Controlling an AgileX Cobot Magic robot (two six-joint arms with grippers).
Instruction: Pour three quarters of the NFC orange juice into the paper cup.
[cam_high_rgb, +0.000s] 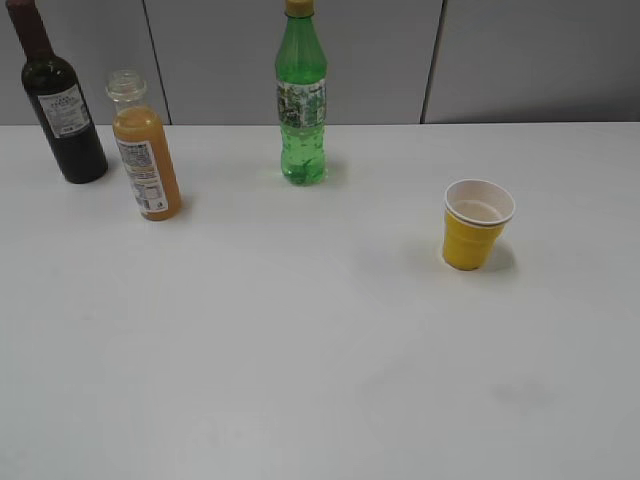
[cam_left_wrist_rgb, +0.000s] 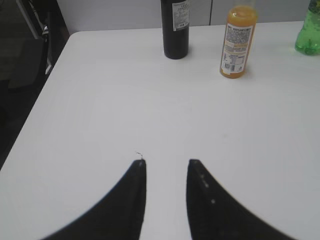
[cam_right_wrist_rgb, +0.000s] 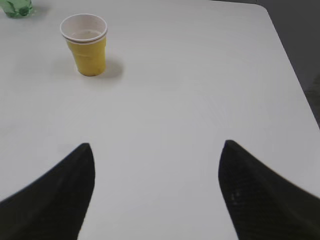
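Standing upright, capless NFC orange juice (cam_high_rgb: 146, 160) nearly full, paper cup (cam_high_rgb: 476, 224) apart

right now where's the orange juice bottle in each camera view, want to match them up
Exterior view: the orange juice bottle stands upper left, between the dark wine bottle and the green soda bottle.
Left wrist view: top right of centre, right of the wine bottle.
Right wrist view: not in it.
Shared landmark: the green soda bottle shows in all three views.
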